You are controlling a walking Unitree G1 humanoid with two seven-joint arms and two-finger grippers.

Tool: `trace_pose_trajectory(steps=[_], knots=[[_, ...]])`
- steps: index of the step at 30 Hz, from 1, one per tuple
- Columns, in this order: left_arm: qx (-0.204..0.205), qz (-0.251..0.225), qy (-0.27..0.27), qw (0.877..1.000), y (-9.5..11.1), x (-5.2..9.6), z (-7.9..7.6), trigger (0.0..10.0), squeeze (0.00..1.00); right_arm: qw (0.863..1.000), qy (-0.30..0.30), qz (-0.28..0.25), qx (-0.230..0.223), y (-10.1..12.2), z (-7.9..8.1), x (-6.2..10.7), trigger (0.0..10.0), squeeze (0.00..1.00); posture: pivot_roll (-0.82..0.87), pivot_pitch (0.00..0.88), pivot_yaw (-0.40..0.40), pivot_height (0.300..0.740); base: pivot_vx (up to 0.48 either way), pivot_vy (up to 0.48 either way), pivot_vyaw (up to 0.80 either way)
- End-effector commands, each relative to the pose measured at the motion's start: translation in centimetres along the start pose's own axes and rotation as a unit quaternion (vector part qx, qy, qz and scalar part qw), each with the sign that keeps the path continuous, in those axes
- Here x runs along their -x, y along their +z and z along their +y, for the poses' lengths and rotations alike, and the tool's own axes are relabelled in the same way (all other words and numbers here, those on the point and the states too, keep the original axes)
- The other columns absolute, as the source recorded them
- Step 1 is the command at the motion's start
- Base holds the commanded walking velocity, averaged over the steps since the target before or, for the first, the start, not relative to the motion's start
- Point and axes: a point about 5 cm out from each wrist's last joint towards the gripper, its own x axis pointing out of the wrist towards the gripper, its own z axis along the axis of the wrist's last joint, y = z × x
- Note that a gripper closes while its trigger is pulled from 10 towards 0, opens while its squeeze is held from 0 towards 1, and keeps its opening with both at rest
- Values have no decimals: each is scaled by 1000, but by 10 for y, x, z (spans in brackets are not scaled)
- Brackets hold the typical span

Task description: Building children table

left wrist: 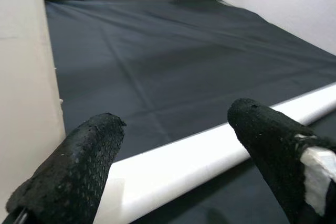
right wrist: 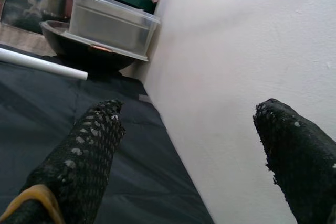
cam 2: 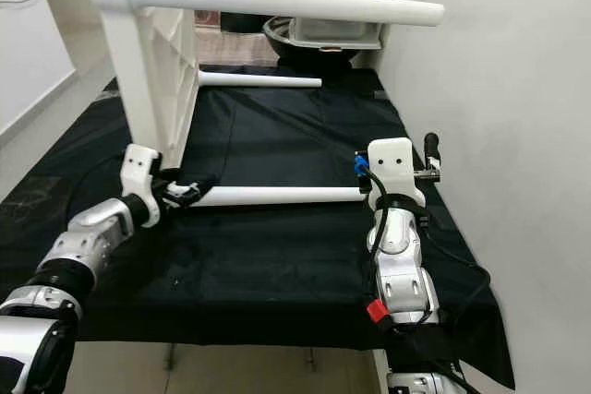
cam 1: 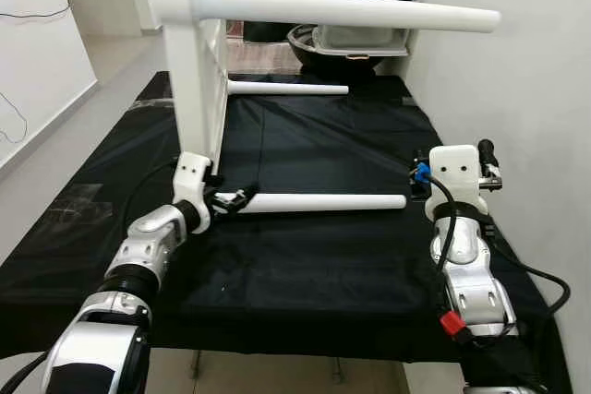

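The scene was evenly and brightly lit, the light soft and coming from above; the white wall [cam 1: 517,89] showed no hard glare; the black cloth [cam 1: 314,145] carried a faint sheen along its creases and on the plastic at its left edge; shadows were weak — a soft one lay under the white pole [cam 1: 323,202]. Both head views were sharp, free of motion blur, with slight bending of lines near the edges; in the wrist views the near black fingers [left wrist: 79,171] were fairly sharp, their texture plain — the cloth behind was softer.
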Motion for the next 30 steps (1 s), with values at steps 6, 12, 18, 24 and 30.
trace_pose_trajectory(steps=[6, 12, 18, 24, 30], knots=[[0, -41, 70, 997, 10, 13, 27, 10000, 0, 997, -23, -57, 50, 19, -15, -9, 10000, 0, -37, 0, -48, 740, 0, 0, 0], [0, -45, 60, 997, 4, 13, 21, 10000, 0, 942, -105, -235, 215, 79, -45, -19, 10000, 0, -48, 0, -48, 740, 0, 0, 0], [3, -48, 56, 997, 4, 10, 17, 10000, 0, 933, -83, -261, 232, 82, -35, -15, 10000, 0, -49, 0, -52, 740, 0, 0, 0], [0, -47, 57, 997, 7, 7, 18, 10000, 0, 932, -45, -283, 221, 80, -14, 2, 10000, 0, -59, 0, -46, 740, 0, 0, 0], [-1, -48, 57, 997, 11, 5, 19, 10000, 0, 930, -43, -287, 226, 80, -12, 3, 10000, 0, -64, 0, -45, 740, 0, 0, 0]])
